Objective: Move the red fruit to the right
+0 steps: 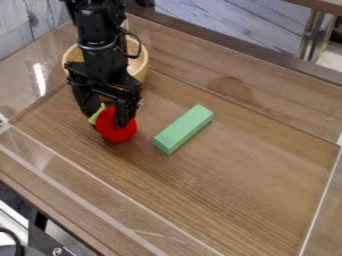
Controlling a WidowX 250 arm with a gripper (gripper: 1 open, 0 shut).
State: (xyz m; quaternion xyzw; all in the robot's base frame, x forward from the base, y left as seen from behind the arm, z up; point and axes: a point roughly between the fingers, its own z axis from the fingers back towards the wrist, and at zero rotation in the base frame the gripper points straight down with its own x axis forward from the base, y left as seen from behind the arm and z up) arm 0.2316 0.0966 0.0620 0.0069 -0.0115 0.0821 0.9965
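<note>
The red fruit (118, 128) is a small round bright-red toy with a green leafy cap, lying on the wooden table left of centre. My black gripper (106, 107) points straight down over it, open, with one finger on each side of the fruit's upper part. The fingers (128, 105) reach down around the fruit but are not closed on it. The top of the fruit is partly hidden behind the fingers.
A light-green rectangular block (183, 129) lies diagonally just right of the fruit. A wooden bowl (136, 62) stands behind the gripper, mostly hidden by the arm. A transparent wall (315, 225) borders the table's left and front edges.
</note>
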